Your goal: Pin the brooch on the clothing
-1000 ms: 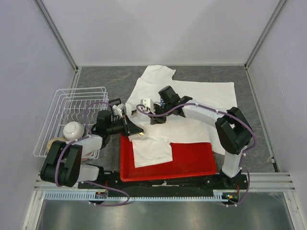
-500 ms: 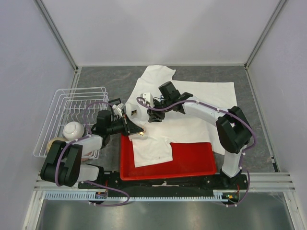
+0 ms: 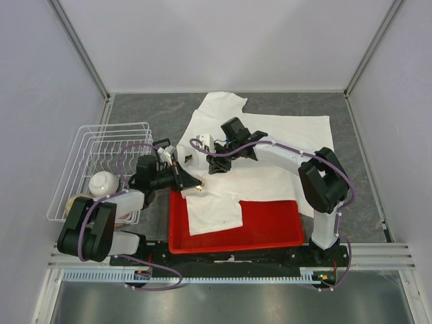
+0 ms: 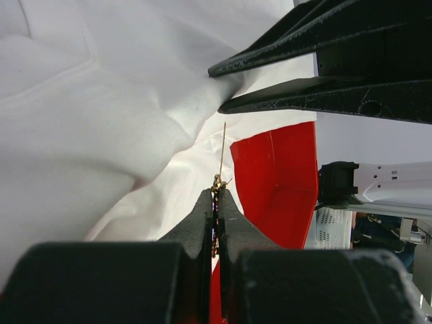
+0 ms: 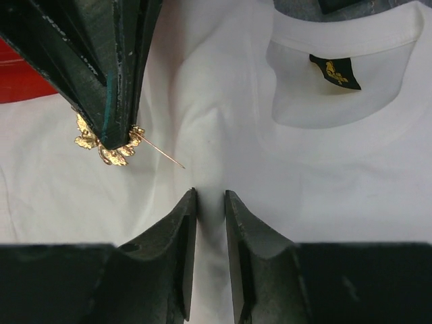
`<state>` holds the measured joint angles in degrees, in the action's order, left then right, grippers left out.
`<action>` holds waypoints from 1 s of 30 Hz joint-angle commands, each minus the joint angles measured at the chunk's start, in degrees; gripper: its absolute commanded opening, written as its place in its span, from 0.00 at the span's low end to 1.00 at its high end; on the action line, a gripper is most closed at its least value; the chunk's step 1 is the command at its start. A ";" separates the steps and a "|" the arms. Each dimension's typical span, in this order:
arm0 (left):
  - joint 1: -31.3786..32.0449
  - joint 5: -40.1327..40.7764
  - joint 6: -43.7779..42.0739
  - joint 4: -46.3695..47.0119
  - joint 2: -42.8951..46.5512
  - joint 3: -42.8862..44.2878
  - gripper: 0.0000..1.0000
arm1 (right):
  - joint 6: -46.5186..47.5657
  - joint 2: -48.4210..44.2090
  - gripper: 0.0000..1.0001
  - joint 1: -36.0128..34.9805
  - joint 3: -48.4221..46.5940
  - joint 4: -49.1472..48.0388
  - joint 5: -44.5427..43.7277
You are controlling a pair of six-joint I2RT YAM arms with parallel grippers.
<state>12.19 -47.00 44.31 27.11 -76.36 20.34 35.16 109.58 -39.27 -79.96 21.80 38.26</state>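
Note:
The brooch [image 5: 108,145] is a tiny gold leafy ornament with a thin pin sticking out. My left gripper [image 4: 216,196] is shut on it, and it also shows edge-on in the left wrist view [image 4: 218,183]. The pin points at a raised fold of the white T-shirt [image 5: 304,169]. My right gripper [image 5: 210,196] is closing on that fold, just beyond the pin tip. In the top view the left gripper [image 3: 196,183] and right gripper [image 3: 214,167] meet over the shirt [image 3: 283,135]. The blue daisy print is hidden.
A red tray [image 3: 270,226] lies under the shirt's near part and shows in the left wrist view [image 4: 283,175]. A white wire rack [image 3: 101,152] with a white round object [image 3: 103,182] stands at the left. The shirt's collar label [image 5: 335,71] shows.
My right arm has shifted slightly left and away, with its gripper staying at the shirt fold. The left gripper with the brooch has stayed put.

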 commanded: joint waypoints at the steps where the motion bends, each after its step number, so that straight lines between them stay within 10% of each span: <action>1: -0.32 0.77 0.69 2.07 -0.46 0.49 0.02 | 1.41 0.46 0.26 -0.37 -2.74 -0.71 1.55; 10: -0.32 0.77 0.60 1.89 -0.90 0.67 0.02 | 0.97 -0.86 0.00 -0.29 -3.18 0.61 3.66; 30: -0.50 4.20 3.15 4.79 -3.97 4.80 0.02 | -7.65 0.02 0.00 1.38 -4.50 -0.88 5.95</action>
<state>11.97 -44.60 46.04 28.01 -79.13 23.03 29.12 109.58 -38.13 -82.00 22.70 41.30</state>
